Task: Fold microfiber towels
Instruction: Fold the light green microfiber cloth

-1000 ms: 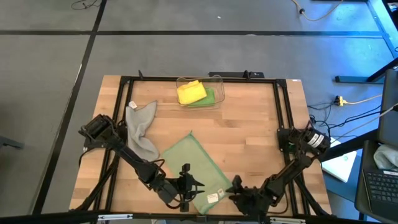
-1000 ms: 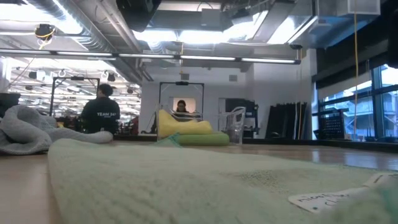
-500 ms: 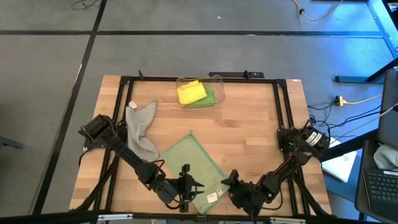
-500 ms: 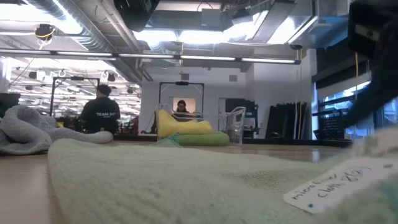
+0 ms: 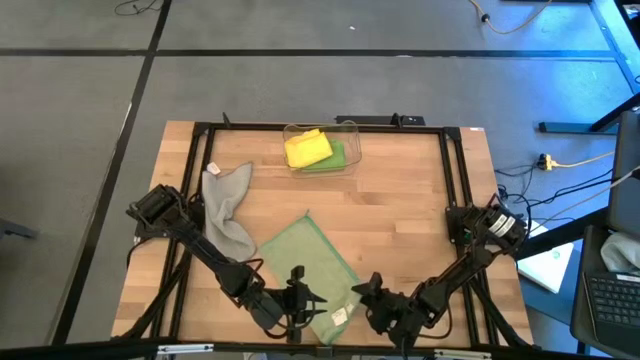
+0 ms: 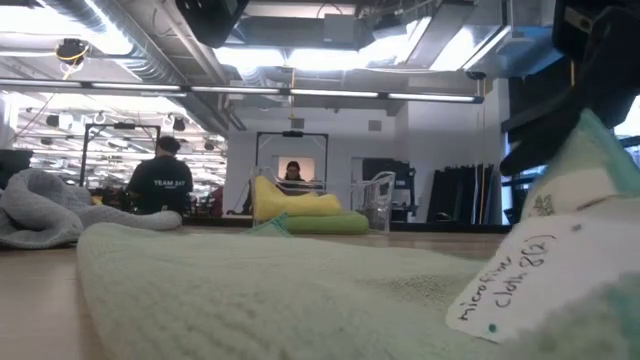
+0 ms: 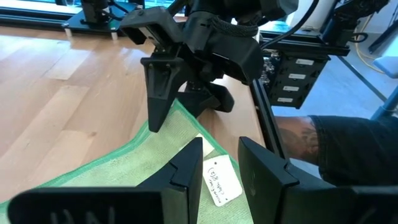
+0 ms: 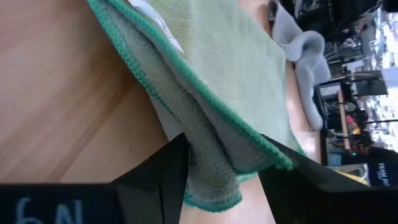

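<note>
The right gripper (image 5: pixel 362 290) was part open around the near corner of the pale sage towel (image 5: pixel 312 262), spread at the bench (image 5: pixel 400 200) front edge. The left gripper (image 5: pixel 308 297) hovered released above it; dark arms hid the towel's near edge.

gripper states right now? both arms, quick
Left gripper: open, over the pale sage green towel, holding nothing.
Right gripper: part open around that towel's lifted corner.
</note>
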Motion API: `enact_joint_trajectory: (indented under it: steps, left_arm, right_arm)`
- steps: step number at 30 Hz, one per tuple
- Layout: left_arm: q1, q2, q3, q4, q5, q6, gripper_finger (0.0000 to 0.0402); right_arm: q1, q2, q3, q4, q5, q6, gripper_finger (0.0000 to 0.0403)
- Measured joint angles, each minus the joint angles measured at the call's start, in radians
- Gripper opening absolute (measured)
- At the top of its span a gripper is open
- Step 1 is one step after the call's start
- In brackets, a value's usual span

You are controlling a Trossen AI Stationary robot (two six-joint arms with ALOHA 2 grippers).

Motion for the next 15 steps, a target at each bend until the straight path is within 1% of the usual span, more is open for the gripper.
enact_joint_trajectory:
  steps: [3, 9, 15]
  left_arm:
    - [0.0, 0.0, 0.0, 0.0, 0.0, 0.0, 0.0094]
    - [0.0, 0.0, 0.0, 0.0, -0.001, 0.0, 0.0094]
    - [0.0, 0.0, 0.0, 0.0, -0.002, -0.001, 0.0094]
  right_arm:
    - [-0.006, 0.0, 0.0, 0.03, -0.01, -0.022, 0.0182]
    - [-0.023, -0.003, 0.001, 0.031, -0.161, -0.06, 0.0182]
    - [-0.02, -0.002, 0.002, 0.034, -0.185, -0.081, 0.0182]
